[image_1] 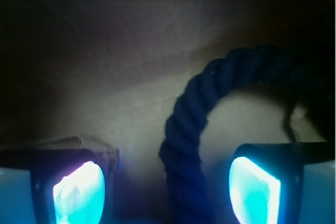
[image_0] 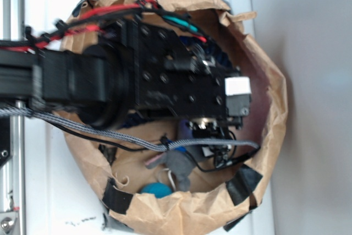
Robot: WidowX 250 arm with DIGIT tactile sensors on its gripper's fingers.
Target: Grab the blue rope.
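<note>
In the wrist view the blue rope [image_1: 185, 124], thick, dark navy and twisted, lies on the brown paper floor. It runs up from the bottom edge and curves away to the right. My gripper [image_1: 167, 193] is open. The rope passes between its glowing teal pads [image_1: 79, 195], nearer the right one, and neither pad touches it. In the exterior view the black arm reaches from the left into the paper bag, with the gripper [image_0: 210, 131] pointing down inside. The arm hides most of the rope there.
The brown paper bag [image_0: 275, 115] has a crumpled rim that rings the arm, with black tape patches [image_0: 245, 183] on it. A thin grey braided cable [image_0: 110, 134] crosses the bag. A small teal ball [image_0: 155, 190] and a grey object [image_0: 179, 163] lie at its lower side.
</note>
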